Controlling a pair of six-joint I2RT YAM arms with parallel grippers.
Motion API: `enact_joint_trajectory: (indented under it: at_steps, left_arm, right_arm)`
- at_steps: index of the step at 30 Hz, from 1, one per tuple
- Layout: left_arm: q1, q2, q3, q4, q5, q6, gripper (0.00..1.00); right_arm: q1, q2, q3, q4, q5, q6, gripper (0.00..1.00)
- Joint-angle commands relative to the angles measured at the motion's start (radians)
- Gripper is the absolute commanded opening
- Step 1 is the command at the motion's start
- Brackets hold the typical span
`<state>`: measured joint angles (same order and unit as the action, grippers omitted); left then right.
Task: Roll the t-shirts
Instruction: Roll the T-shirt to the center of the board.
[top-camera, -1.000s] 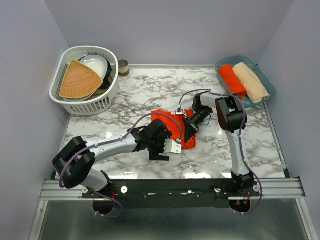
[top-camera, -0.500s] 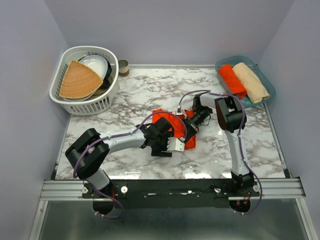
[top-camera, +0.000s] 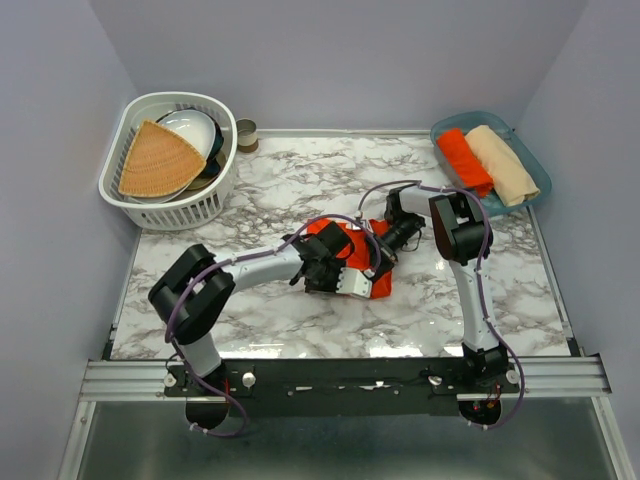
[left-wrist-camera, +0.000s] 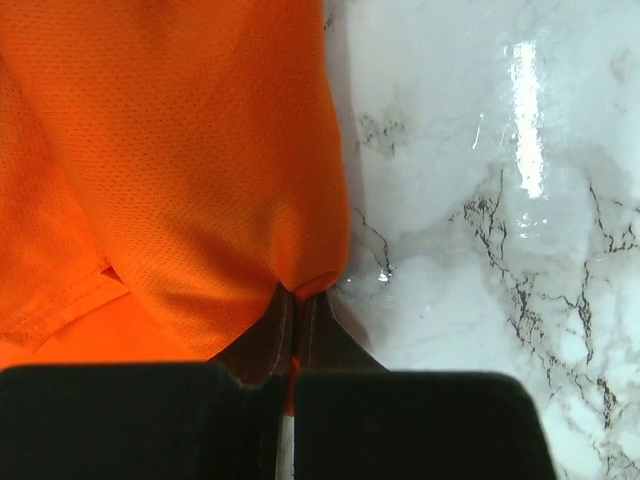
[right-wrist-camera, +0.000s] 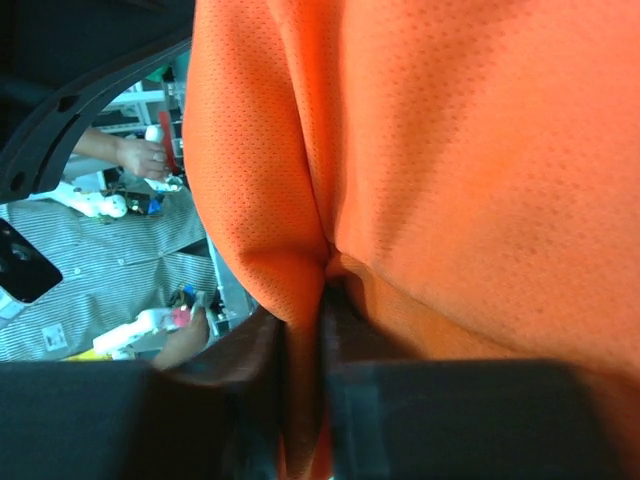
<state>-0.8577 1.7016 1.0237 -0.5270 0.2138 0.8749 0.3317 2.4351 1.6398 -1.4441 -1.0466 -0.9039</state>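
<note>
Sitting at the left of the desk (top-camera: 300, 180) is a white basket (top-camera: 215, 190) with a tan mat (top-camera: 155, 160) in it. In the middle lies an orange t-shirt (top-camera: 352, 248), folded into a rectangle. The left end effector (left-wrist-camera: 296, 300) is pinched tight on its edge, low by the desk. The right end effector (right-wrist-camera: 320, 300) is squeezed on a fold of the same shirt. At the right, a blue tray (top-camera: 540, 185) holds a rolled t-shirt (top-camera: 463, 160) beside a tan roll (top-camera: 502, 165).
</note>
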Motion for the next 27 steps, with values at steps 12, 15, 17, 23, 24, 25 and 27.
enact_joint_trajectory:
  at_steps: [12,15,17,23,24,25,27]
  left_arm:
    - [0.155,0.222,0.206,-0.539,0.476,0.067,0.00]
    - [0.177,0.275,0.278,-0.606,0.541,0.082,0.00]
    - [0.186,0.306,0.334,-0.668,0.564,0.101,0.00]
    - [0.220,0.363,0.421,-0.764,0.663,0.150,0.00]
    - [0.233,0.383,0.433,-0.783,0.682,0.160,0.00]
    - [0.239,0.392,0.440,-0.813,0.694,0.171,0.00]
    - [0.250,0.398,0.447,-0.824,0.714,0.183,0.00]
  right_arm:
    - [-0.204,-0.756,-0.374,0.412,0.217,-0.076,1.00]
    - [-0.133,-1.003,-0.558,0.623,0.263,-0.122,1.00]
    - [-0.015,-1.176,-0.746,0.765,0.335,-0.148,1.00]
    - [0.260,-1.393,-1.024,1.077,0.457,-0.136,1.00]
    - [0.283,-1.397,-1.038,1.096,0.467,-0.141,1.00]
    - [0.305,-1.392,-1.049,1.131,0.486,-0.145,1.00]
    - [0.343,-1.369,-1.058,1.145,0.493,-0.158,1.00]
